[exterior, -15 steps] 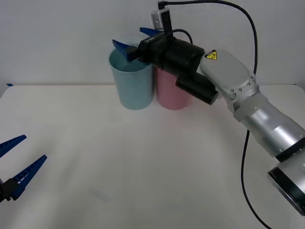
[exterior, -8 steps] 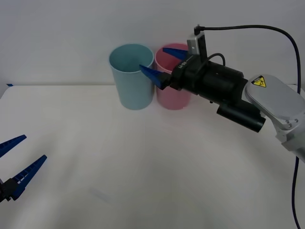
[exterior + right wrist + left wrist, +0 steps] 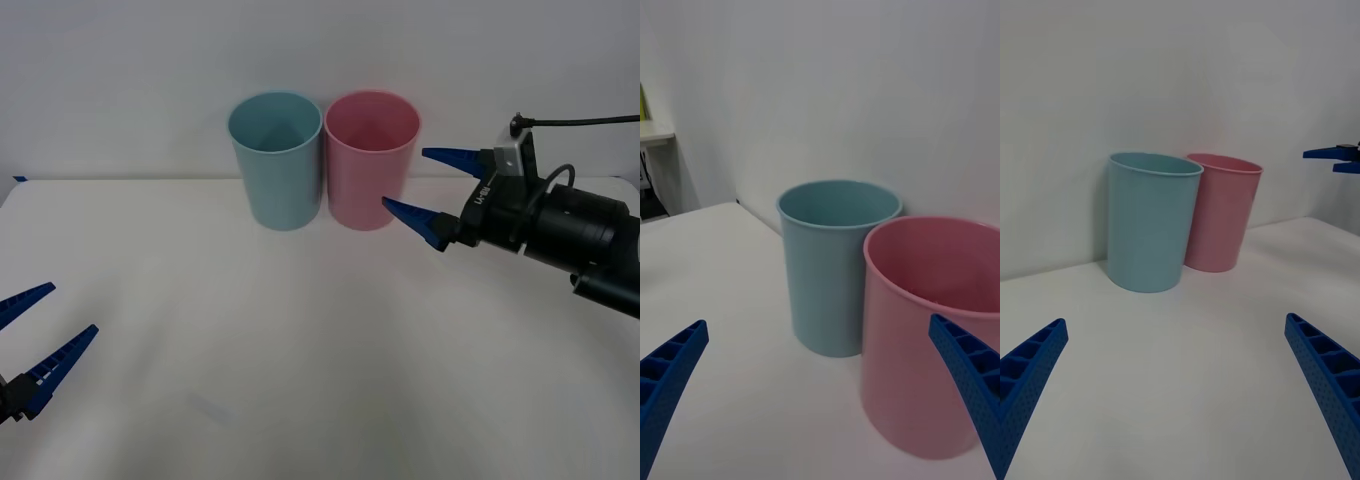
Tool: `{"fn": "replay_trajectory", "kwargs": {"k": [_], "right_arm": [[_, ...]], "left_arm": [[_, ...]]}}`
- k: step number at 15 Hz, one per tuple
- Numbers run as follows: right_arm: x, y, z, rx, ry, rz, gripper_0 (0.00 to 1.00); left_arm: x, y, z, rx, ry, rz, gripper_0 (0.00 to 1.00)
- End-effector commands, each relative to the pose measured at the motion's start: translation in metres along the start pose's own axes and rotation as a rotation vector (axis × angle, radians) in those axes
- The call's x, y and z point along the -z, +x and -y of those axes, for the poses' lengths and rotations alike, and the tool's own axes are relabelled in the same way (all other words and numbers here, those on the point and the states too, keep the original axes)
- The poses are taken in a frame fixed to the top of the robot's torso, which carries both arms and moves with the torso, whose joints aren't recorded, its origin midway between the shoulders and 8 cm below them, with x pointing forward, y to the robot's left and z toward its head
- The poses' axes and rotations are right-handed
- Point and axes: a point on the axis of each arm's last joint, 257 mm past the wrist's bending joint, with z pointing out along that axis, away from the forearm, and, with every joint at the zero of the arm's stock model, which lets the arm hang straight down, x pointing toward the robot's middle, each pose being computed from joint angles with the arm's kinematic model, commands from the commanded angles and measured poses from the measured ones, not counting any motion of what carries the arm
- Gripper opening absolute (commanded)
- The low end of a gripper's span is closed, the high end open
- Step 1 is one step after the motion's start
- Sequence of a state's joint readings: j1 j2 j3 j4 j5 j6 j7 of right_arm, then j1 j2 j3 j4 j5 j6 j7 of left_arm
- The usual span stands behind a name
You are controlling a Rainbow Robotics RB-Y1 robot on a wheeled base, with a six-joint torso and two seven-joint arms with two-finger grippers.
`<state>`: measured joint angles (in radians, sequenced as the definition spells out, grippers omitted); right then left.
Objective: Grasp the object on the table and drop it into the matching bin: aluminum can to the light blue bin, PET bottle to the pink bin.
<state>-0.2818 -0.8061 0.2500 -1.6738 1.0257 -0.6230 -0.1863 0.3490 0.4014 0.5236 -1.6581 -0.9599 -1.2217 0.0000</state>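
Both bin interiors partly visible

The left hand is spread wide, its two blue ribbed fingers well apart and raised over the white counter. At the far side of the counter, against a plain pale wall, the light blue bin stands upright with the pink bin just beside it on its right, their sides close or touching. Farther right, the blue fingertips of the right hand hang above the counter, near the pink bin's rim height and apart from it.
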Motion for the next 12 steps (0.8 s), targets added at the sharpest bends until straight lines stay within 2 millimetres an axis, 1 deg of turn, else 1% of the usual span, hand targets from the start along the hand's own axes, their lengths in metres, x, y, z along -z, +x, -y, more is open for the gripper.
{"fn": "replay_trajectory", "kwargs": {"k": [1,2,3,4,5,8,12], "right_arm": [[0.040,0.023,0.006,0.051,0.014,-0.032,1.00],[0.052,0.029,0.005,0.059,0.013,-0.041,1.00],[0.070,0.038,0.004,0.058,0.011,-0.054,1.00],[0.081,0.043,0.001,0.047,0.001,-0.063,1.00],[0.095,0.046,-0.003,0.036,-0.011,-0.064,1.00],[0.129,0.052,-0.012,-0.006,-0.019,-0.051,1.00],[0.164,0.058,-0.020,-0.055,0.014,-0.028,1.00]], "left_arm": [[0.000,0.000,0.000,0.000,0.000,0.000,1.00],[0.000,0.000,0.000,0.000,0.000,0.000,1.00],[0.000,0.000,0.000,0.000,0.000,0.000,1.00],[0.000,0.000,0.000,0.000,0.000,0.000,1.00],[0.000,0.000,0.000,0.000,0.000,0.000,1.00],[0.000,0.000,0.000,0.000,0.000,0.000,1.00],[0.000,0.000,0.000,0.000,0.000,0.000,1.00]]}}
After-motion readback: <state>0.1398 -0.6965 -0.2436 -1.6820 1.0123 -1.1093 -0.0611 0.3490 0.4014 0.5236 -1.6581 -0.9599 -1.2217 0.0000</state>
